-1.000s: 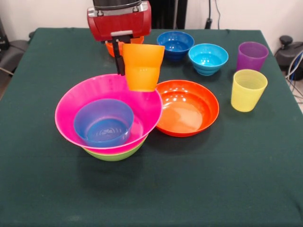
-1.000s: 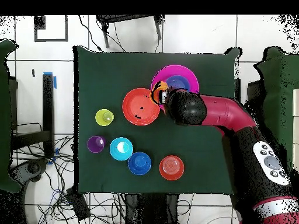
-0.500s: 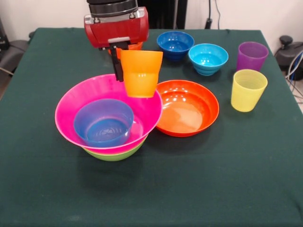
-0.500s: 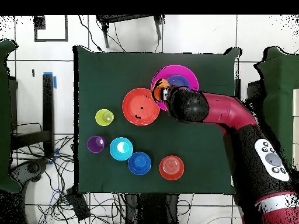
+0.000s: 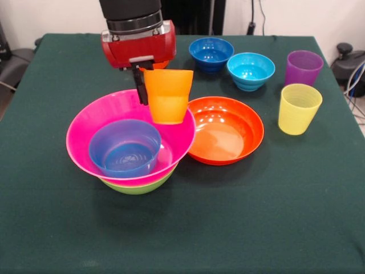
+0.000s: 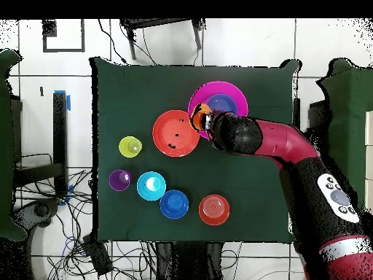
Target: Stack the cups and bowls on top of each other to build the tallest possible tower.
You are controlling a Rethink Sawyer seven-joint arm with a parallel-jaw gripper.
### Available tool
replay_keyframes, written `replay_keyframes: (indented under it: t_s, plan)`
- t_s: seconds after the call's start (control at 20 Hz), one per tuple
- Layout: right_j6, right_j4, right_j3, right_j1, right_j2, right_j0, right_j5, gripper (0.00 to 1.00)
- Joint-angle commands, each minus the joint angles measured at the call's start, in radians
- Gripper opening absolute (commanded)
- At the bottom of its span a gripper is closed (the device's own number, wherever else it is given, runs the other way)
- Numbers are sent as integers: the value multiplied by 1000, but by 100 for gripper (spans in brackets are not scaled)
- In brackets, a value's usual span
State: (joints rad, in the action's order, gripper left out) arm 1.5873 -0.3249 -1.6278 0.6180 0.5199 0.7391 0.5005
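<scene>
Three pieces make the tower (image 5: 132, 149) so far: a lime green plastic bowl (image 5: 137, 186) at the bottom, a large pink glossy bowl (image 5: 97, 120) sitting in it, and a small blue round bowl (image 5: 125, 148) nested inside the pink one, toward its left side. It stands on the dark green table (image 5: 239, 228), left of the middle in the front view.

The gripper (image 5: 153, 85) is clamped on the rim of an orange tapered plastic cup (image 5: 167, 95); one dark finger (image 5: 139, 87) shows on the cup's left outer side, and the other finger is hidden, I think inside the cup. The cup hangs upright and appears to be above the far right part of the pink bowl, close to the rim. Whether its bottom already touches the bowl, I cannot tell. In my judgement this cup is the fourth piece, and it is not yet released.

Much is left. A shallow orange bowl (image 5: 225, 130) lies just to the right of the tower, its edge looking close to the pink rim. Farther away are a dark blue small bowl (image 5: 211, 53), a cyan small bowl (image 5: 251, 70), a translucent purple cup (image 5: 303, 67) and a translucent yellow cup (image 5: 299, 108), all apart from each other. The overhead view shows also a small orange bowl (image 6: 214, 209), standing alone near the robot's side of the table.
</scene>
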Motion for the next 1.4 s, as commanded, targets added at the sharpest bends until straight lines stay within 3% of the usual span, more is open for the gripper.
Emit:
replay_keyframes:
  t_s: [0.05,0.65,1.05,1.4]
  plan:
    - [-135,-65,53,-49,33,-1,117,0]
    - [-161,-60,71,-37,47,14,147,0]
    - [-174,-88,74,-21,54,24,118,0]
    - [-222,-97,131,-39,71,35,160,0]
